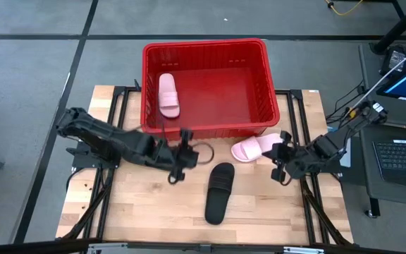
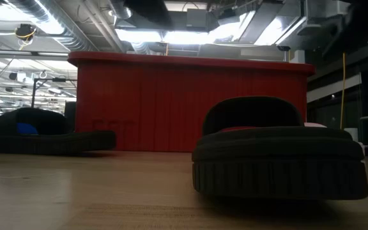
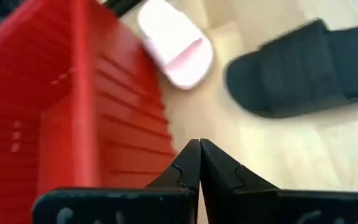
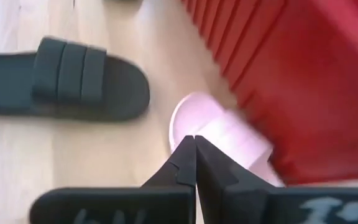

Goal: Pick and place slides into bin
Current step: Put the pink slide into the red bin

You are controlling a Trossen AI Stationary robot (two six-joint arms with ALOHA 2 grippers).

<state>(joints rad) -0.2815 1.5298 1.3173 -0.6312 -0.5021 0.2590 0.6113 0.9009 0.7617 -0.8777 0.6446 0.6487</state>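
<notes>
The red bin [image 1: 206, 49] stands at the table's far middle, with one pale pink slide [image 1: 168, 95] lying in its left part. A second pink slide [image 1: 251, 149] lies on the table by the bin's near right corner. A black slide [image 1: 219, 192] lies nearer the table's front edge and stands in the right half of the low view [image 2: 280, 156]. A second dark slide shape [image 2: 43, 135] shows at the left of the low view. My left gripper [image 1: 187, 152] is shut and empty, in front of the bin's near wall. My right gripper [image 1: 279, 152] is shut, right at the pink slide's right end. My right gripper's shut fingertips [image 4: 185, 155] stand over the right end of the pink slide [image 4: 222, 134] on the table, coming level from the table's right side. I cannot tell whether they touch it. The slide lies flat on the table.
The bin's ribbed near wall [image 3: 73, 112] stands close beside my left gripper. Bare wooden table [image 1: 139, 204] lies to the left and right of the black slide. A laptop and cables [image 1: 400, 152] are off the table's right edge.
</notes>
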